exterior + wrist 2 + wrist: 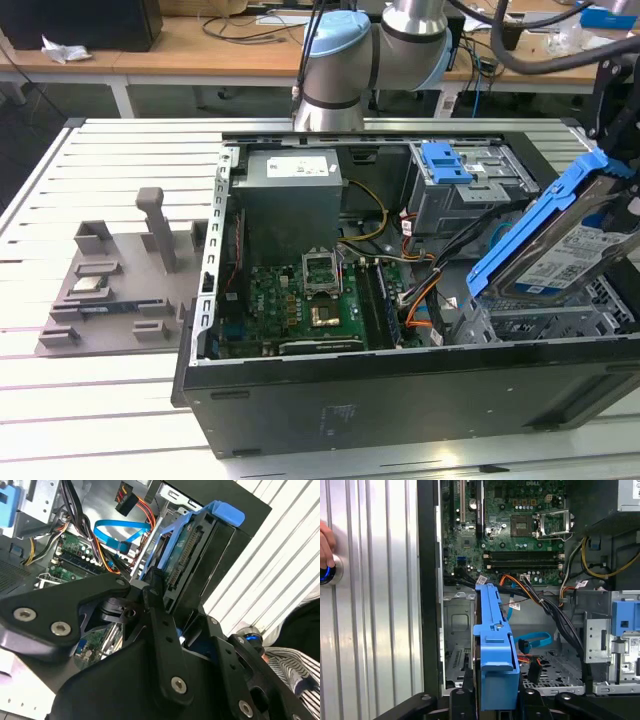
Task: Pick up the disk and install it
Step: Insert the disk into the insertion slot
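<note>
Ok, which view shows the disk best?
The exterior view: the disk is tilted with its labelled face visible. The second wrist view shows its connector end; the first wrist view shows its blue carrier edge-on.

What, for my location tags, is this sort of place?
Probably a robotics lab: a robot arm stands at a slatted metal table bearing an open computer case, with cable-strewn desks beyond; the claw holds the disk.

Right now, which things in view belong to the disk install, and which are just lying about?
Job: the disk, tilted in the gripper over the open computer case.
Lying about: grey parts tray on the exterior view's left, power supply, blue latch bracket.
</note>
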Available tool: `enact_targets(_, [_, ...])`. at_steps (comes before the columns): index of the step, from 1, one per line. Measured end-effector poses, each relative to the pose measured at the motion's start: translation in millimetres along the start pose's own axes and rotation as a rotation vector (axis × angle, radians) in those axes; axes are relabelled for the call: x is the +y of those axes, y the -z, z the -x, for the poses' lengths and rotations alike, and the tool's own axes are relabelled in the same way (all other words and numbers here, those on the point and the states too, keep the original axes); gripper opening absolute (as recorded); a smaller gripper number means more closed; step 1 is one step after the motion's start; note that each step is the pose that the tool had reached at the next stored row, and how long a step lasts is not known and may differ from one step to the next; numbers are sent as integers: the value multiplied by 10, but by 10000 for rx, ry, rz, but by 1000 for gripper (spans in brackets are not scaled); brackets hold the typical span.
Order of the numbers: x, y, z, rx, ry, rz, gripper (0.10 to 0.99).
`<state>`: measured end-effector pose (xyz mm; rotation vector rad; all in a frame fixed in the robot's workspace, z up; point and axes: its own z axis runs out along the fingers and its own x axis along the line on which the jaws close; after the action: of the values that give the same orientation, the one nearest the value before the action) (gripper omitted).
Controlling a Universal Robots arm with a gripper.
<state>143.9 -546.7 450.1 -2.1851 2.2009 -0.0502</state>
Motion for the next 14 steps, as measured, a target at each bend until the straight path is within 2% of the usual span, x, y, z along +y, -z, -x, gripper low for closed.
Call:
enact_targets(4, [-91,61,2,-1,-2,12,365])
enact_targets(7, [-147,254,4,0,-2,13,365])
enact_targets(9, [-191,270,6,-3,-2,25,365])
enact_targets(11, [-266,278,10,-11,-2,49,365])
enact_targets(14, [-410,282,19,-34,-3,117,365])
